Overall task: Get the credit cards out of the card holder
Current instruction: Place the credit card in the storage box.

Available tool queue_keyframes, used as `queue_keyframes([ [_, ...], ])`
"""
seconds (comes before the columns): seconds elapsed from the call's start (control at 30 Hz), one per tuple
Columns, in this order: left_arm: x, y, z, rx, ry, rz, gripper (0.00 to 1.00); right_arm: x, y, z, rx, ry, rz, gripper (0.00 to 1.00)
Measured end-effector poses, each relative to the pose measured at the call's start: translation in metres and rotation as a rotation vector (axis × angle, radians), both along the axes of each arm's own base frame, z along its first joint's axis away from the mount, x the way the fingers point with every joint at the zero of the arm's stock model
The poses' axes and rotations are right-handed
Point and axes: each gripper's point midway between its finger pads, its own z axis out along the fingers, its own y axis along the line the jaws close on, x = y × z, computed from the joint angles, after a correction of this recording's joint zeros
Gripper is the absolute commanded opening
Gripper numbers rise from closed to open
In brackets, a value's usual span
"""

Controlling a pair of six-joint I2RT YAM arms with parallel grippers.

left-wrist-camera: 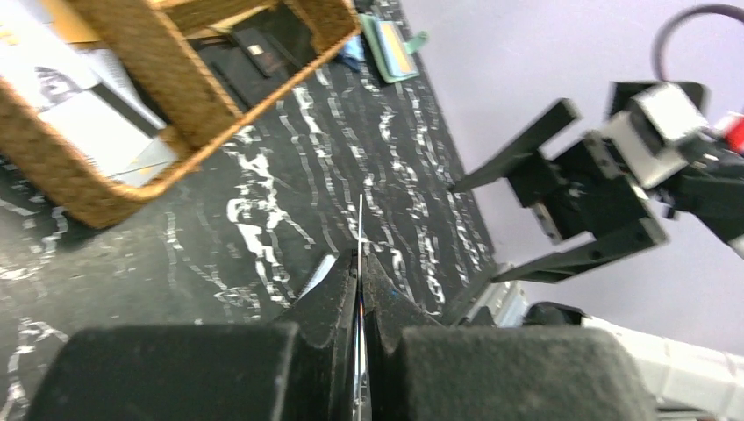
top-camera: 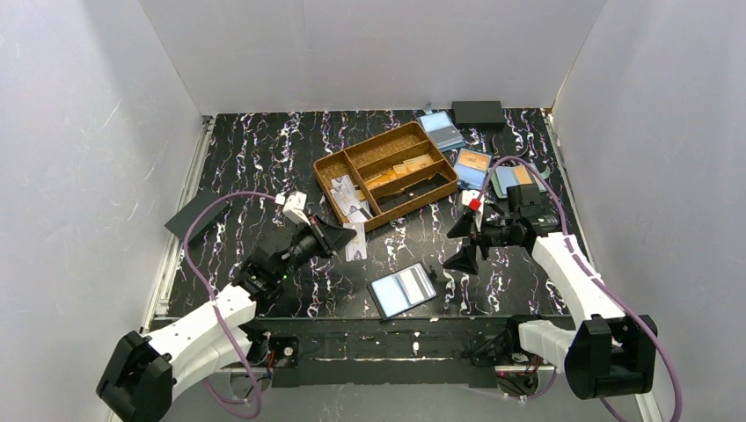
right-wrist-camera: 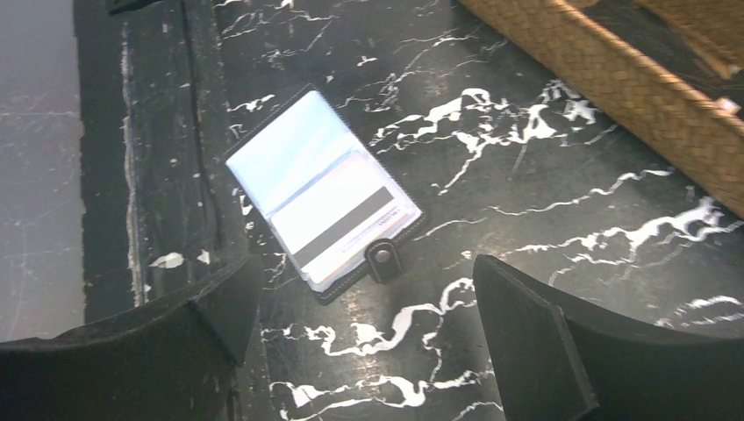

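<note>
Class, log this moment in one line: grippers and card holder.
left gripper: shut on credit card | right gripper: open, empty | card holder: open, striped card inside

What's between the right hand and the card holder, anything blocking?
Nothing visible. The card holder lies open on bare tabletop in front of the open right hand, a striped card in its sleeve. The woven tray sits off to one side; the left hand, shut on a thin card, is clear of it.
</note>
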Motion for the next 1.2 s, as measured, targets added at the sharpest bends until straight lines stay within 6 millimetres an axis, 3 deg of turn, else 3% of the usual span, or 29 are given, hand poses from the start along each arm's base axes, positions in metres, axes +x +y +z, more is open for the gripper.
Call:
queue_keyframes([
  [0.17,0.026,0.016,-0.025,0.065,0.089,0.068,0.00,0.009,-0.010,0.004,0.004,-0.039,-0.064,0.98],
  [0.37,0.067,0.027,-0.038,0.099,0.170,0.138,0.00,0.015,-0.015,0.006,0.009,-0.044,-0.097,0.98],
  [0.83,0.161,0.017,-0.069,0.128,0.334,0.160,0.00,0.017,-0.018,0.006,0.011,-0.034,-0.116,0.98],
  [1.03,0.185,0.016,-0.084,0.136,0.393,0.205,0.00,0.018,-0.019,0.007,0.011,-0.034,-0.122,0.98],
  [1.1,0.190,0.017,-0.090,0.135,0.423,0.228,0.06,0.018,-0.020,0.007,0.012,-0.034,-0.124,0.98],
  [1.2,0.195,0.016,-0.099,0.133,0.461,0.246,0.24,0.018,-0.020,0.007,0.013,-0.033,-0.128,0.98],
])
